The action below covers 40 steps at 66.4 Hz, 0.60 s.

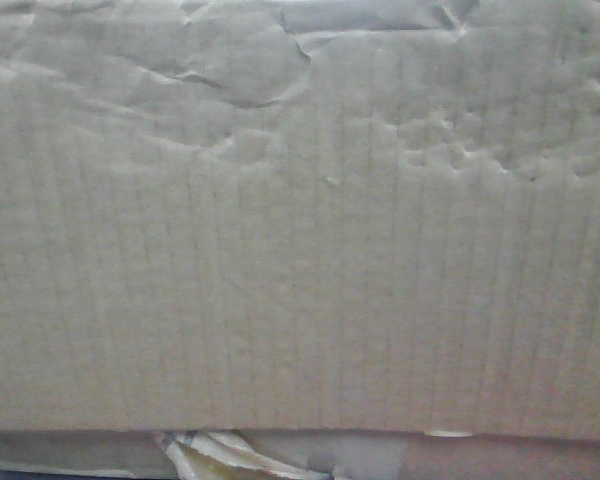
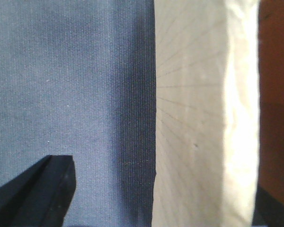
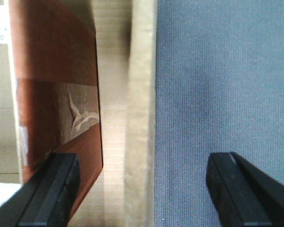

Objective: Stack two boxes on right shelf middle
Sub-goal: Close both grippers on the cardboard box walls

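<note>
Wide box (image 1: pixel 300 230) appeared to sit on the flatter box (image 1: pixel 500 458), filling the front view; the shelf was out of sight.
Torn tape (image 1: pixel 215 455) showed on the lower one, and what either held was hidden. The left tool (image 2: pixel 165 182) and right tool (image 3: pixel 143 158) were both spread, each straddling a cardboard edge (image 3: pixel 139 118) without touching it, blue-grey cloth (image 2: pixel 61 71) alongside. It looked like the gripping step: next, both tools would need to close evenly on the sides and lift the pair level, so the top box did not slide.
</note>
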Each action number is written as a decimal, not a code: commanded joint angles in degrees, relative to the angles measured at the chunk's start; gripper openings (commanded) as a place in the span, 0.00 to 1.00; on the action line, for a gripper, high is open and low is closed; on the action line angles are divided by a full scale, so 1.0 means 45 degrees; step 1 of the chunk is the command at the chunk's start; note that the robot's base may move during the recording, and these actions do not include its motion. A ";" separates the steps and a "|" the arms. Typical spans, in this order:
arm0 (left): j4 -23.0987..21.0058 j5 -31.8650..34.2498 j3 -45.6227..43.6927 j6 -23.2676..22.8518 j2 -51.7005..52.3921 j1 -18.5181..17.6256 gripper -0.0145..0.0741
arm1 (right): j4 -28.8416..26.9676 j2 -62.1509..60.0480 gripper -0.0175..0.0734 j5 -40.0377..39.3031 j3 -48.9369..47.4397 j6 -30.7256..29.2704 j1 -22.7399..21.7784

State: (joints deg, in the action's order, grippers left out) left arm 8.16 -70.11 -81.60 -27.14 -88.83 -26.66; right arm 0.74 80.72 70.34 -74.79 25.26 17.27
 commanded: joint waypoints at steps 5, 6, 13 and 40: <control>-0.0214 0.0032 -0.0120 -0.0014 0.0043 -0.0015 0.66 | 0.0086 -0.0039 0.67 -0.0083 -0.0116 -0.0052 0.0006; -0.0247 0.0032 -0.0154 -0.0014 0.0043 -0.0015 0.66 | 0.0086 -0.0039 0.67 -0.0083 -0.0116 -0.0052 0.0006; -0.0309 0.0032 -0.0507 -0.0014 0.0066 -0.0015 0.66 | 0.0086 -0.0039 0.67 -0.0083 -0.0116 -0.0052 0.0006; -0.0342 0.0032 -0.0569 -0.0014 0.0066 -0.0015 0.58 | 0.0086 -0.0039 0.67 -0.0083 -0.0116 -0.0052 0.0006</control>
State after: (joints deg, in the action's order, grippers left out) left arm 6.99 -70.01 -84.30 -27.14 -88.83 -26.66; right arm 0.74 80.72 70.34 -74.79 25.23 17.27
